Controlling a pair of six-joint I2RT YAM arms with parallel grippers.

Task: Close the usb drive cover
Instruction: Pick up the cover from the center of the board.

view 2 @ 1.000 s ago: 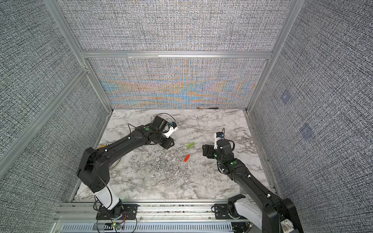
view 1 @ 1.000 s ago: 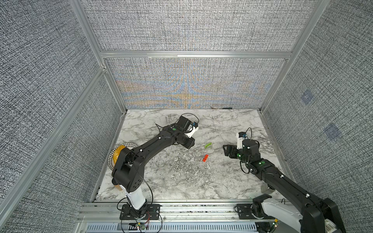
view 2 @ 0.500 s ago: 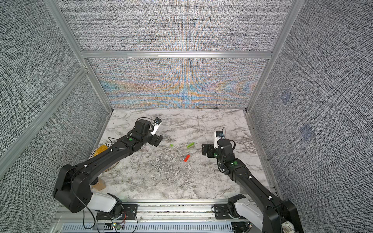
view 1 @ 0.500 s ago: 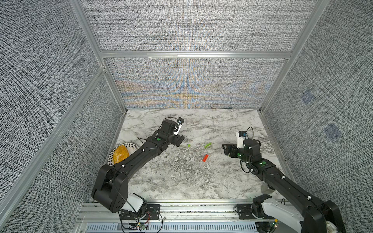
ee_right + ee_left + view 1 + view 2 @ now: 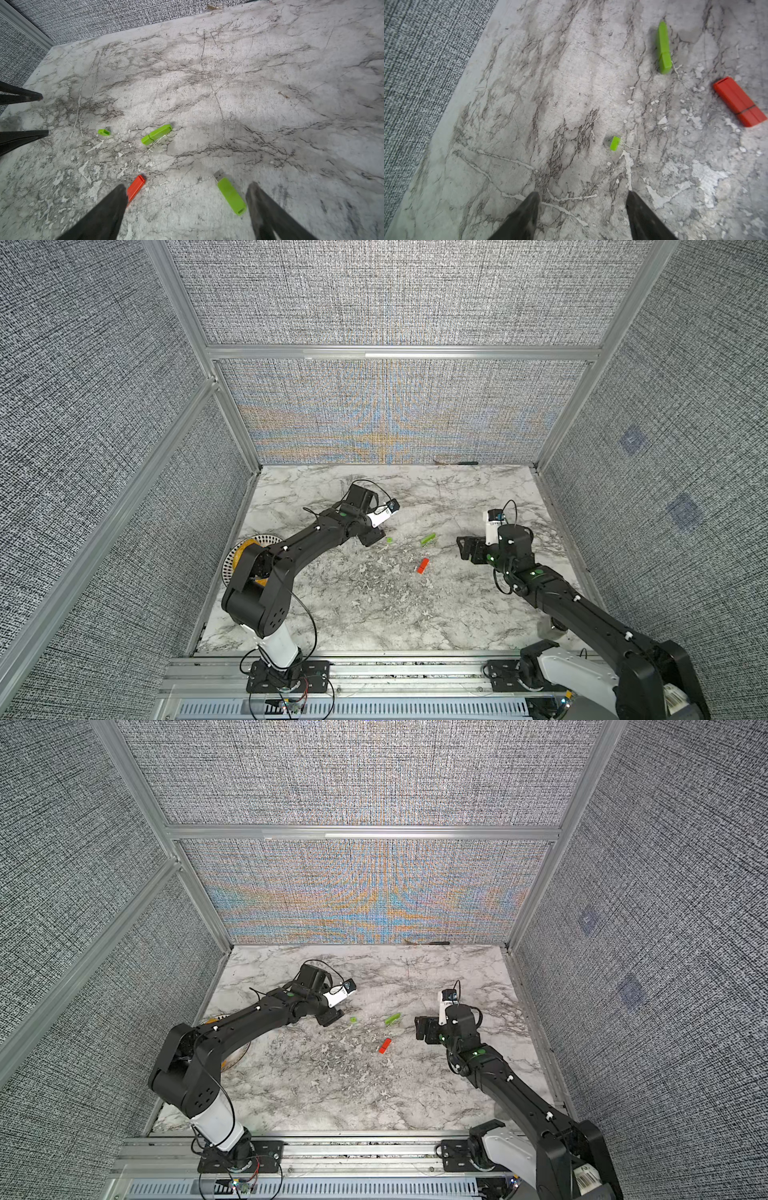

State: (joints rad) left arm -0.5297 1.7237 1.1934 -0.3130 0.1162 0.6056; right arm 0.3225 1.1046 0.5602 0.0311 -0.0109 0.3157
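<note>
Count was: 1 red usb drive [image 5: 735, 97], 1 red cover [image 5: 752, 117] on it, 2 green drives (capped green drive [image 5: 156, 134], uncapped green drive [image 5: 230, 194]), 1 loose green cap [image 5: 104, 132], 1 plate [image 5: 237, 549].

The left arm [image 5: 309, 541] and right arm [image 5: 582, 610] are matte black, with white base segments [image 5: 278, 649], green dots [image 5: 538, 571], thin looping black cables [image 5: 314, 632] and white wrist cameras [image 5: 492, 531].
</note>
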